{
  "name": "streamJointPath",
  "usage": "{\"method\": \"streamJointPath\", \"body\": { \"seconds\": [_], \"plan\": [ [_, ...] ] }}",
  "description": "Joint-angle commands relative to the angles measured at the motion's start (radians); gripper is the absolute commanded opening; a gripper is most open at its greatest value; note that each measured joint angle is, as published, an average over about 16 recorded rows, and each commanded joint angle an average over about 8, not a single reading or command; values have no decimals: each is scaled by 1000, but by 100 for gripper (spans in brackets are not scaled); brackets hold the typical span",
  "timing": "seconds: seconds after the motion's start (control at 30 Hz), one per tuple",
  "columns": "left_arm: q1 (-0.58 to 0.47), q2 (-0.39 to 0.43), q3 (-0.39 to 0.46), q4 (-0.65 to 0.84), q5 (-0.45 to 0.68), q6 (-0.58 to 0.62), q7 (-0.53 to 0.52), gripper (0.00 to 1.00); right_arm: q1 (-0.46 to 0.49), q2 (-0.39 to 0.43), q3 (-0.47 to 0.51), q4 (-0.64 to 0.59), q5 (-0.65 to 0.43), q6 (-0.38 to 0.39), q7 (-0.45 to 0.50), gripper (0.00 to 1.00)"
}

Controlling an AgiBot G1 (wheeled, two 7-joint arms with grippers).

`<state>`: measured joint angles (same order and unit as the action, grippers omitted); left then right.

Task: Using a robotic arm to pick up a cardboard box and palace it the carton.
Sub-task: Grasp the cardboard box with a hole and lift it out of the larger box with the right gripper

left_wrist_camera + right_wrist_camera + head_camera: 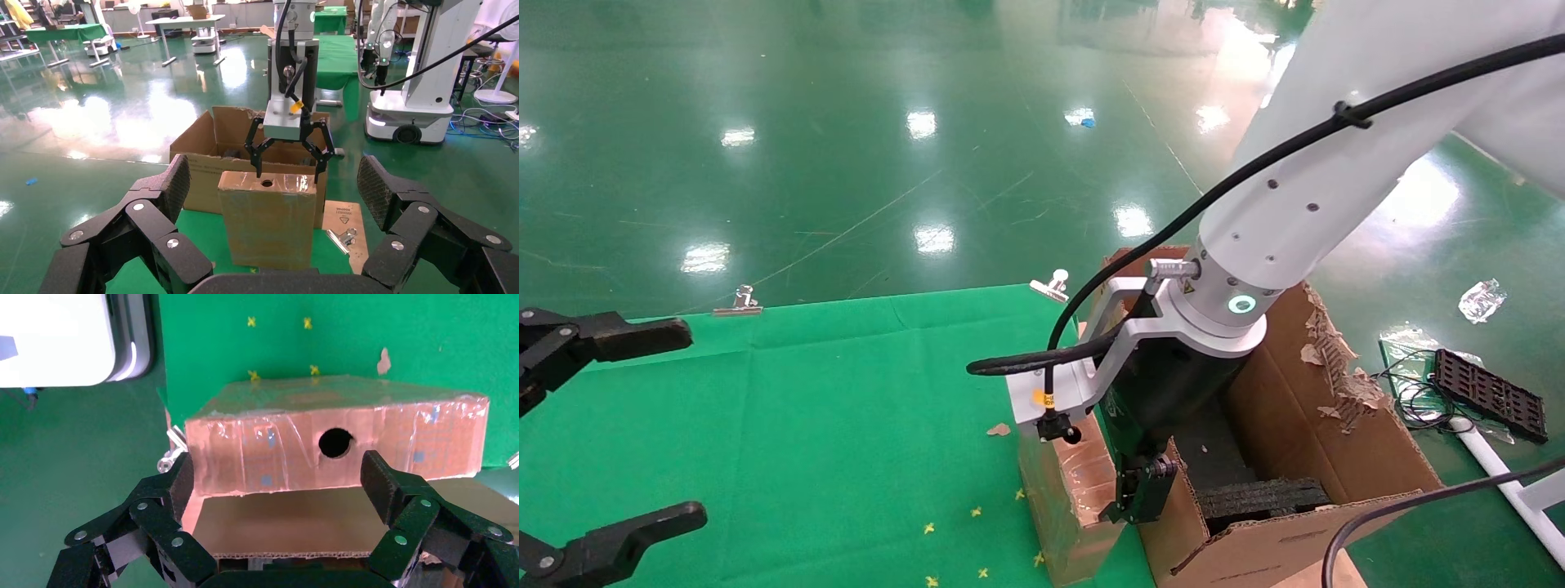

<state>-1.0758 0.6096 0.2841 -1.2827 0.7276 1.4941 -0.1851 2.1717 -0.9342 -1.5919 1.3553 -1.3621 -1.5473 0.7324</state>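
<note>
The slim cardboard box (1066, 490) stands upright on the green cloth's right edge, against the carton (1336, 441). Its narrow top face with the round hole shows in the right wrist view (263, 447). My right gripper (1132, 498), on the white-tubed arm, hangs just over that top face with its fingers spread. In the left wrist view the right gripper (287, 171) has its fingertips right at the box (269, 226) top, one beside the hole and one at the edge. My left gripper (686, 425) is open and empty at the far left.
Black foam blocks (1263, 494) lie inside the carton, whose flaps are torn. Binder clips (738, 302) (1050, 286) hold the cloth's far edge. A black tray with cables (1491, 392) and a plastic wrapper (1479, 298) lie on the floor to the right.
</note>
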Motion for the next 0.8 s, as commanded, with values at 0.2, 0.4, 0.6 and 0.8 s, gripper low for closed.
{"method": "streamJointPath", "body": {
  "seconds": [0.2, 0.4, 0.6, 0.8],
  "plan": [
    [0, 0, 1, 0, 0, 0, 0, 100, 37, -4, -39, -3, -1, 20, 62, 100],
    [0, 0, 1, 0, -1, 0, 0, 100, 72, 15, -57, -13, -53, 67, 314, 100],
    [0, -1, 1, 0, -1, -1, 1, 100, 44, 13, -67, -70, -4, 74, 580, 100],
    [0, -1, 2, 0, -1, -1, 1, 100, -1, 10, -61, -208, 93, 65, 689, 100]
  ]
}}
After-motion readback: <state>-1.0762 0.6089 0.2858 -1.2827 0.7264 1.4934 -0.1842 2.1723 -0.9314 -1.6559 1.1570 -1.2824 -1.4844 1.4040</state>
